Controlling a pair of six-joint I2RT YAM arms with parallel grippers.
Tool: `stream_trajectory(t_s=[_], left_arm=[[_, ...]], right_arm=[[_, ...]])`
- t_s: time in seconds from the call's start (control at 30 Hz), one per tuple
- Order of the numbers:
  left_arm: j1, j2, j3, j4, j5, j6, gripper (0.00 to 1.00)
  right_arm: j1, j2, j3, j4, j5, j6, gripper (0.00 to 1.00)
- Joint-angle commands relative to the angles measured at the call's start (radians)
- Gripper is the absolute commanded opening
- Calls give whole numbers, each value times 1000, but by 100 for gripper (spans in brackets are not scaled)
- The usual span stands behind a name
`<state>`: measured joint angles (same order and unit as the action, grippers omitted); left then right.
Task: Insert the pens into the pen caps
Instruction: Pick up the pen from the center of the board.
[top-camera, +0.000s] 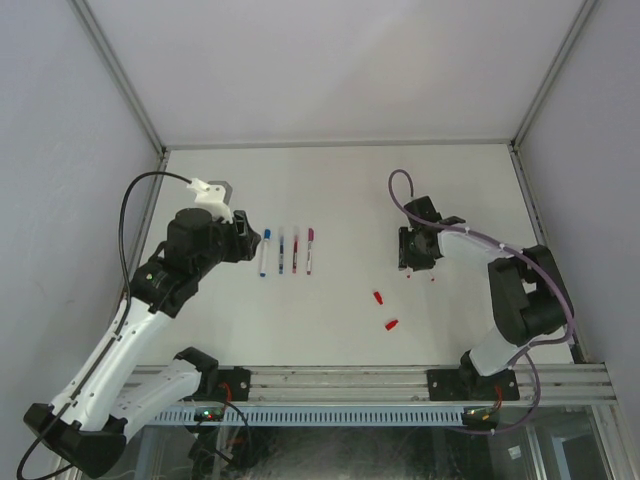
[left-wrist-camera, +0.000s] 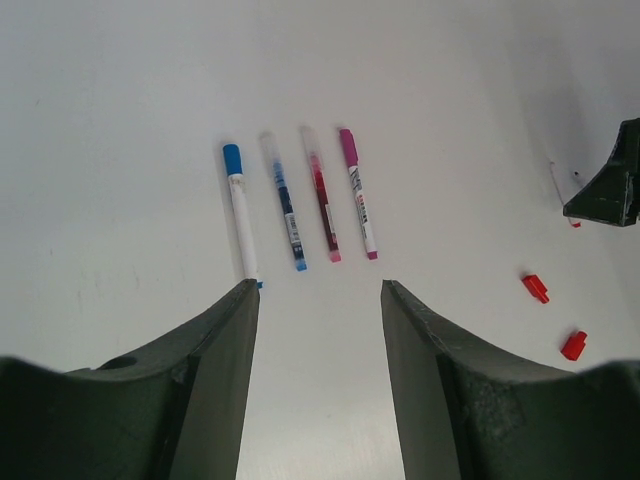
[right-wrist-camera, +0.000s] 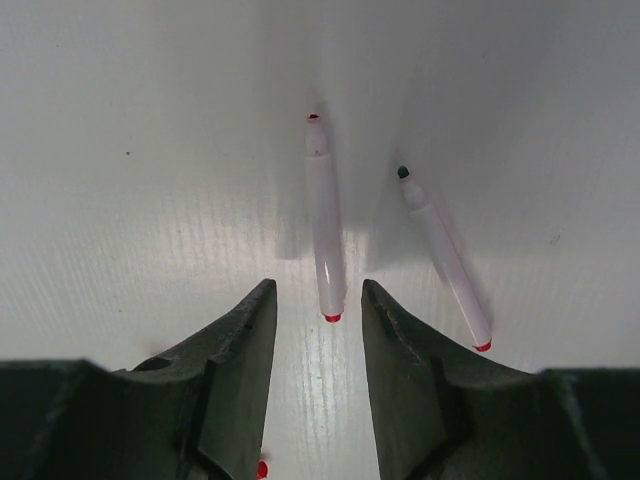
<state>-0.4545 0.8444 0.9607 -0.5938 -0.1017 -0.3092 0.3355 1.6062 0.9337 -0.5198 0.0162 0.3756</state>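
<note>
Right claw (right-wrist-camera: 318, 290): part spread, its jaws standing either side of the near end of an uncapped red pen (right-wrist-camera: 322, 220) that lies flat on the counter (top-camera: 340, 190). I see a gap on both sides, so nothing is pinched. A second pen (right-wrist-camera: 445, 255), also bare-tipped, lies just beside the first and angles away from it. Left claw (left-wrist-camera: 318, 285): spread and holding nothing, it hangs just short of a row of four pens (left-wrist-camera: 283, 205), with its left finger near the end of the blue-capped one (left-wrist-camera: 238, 210). Two red caps (top-camera: 378, 297) lie loose on the counter near the right arm, touching no pen. Step in hand, as I judge it: the pickup of the first red pen. The next move calls for me to close squarely on the barrel and lift, then bring the tip in line with a cap's mouth. No tray or box shows. The caps are the only receptacles, and which way each mouth faces is too small to tell.
</note>
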Motion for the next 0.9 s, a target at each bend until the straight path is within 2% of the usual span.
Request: stream_trajectory(t_s=[0.0,0.47,0.67,0.87], left_arm=[[14,2,-18,30,11,24,57],[25,10,-19,29,22,24,57],[27,7,-20,28,21,24,57],[29,7,-20,29,24,23,57]], right_arm=[[-4,17,46,20,-5,-21,39],[38,110,82,-40,65,-36,28],[66,121,91,-82,121,-35,27],[72,120,90,-109,95,-38,25]])
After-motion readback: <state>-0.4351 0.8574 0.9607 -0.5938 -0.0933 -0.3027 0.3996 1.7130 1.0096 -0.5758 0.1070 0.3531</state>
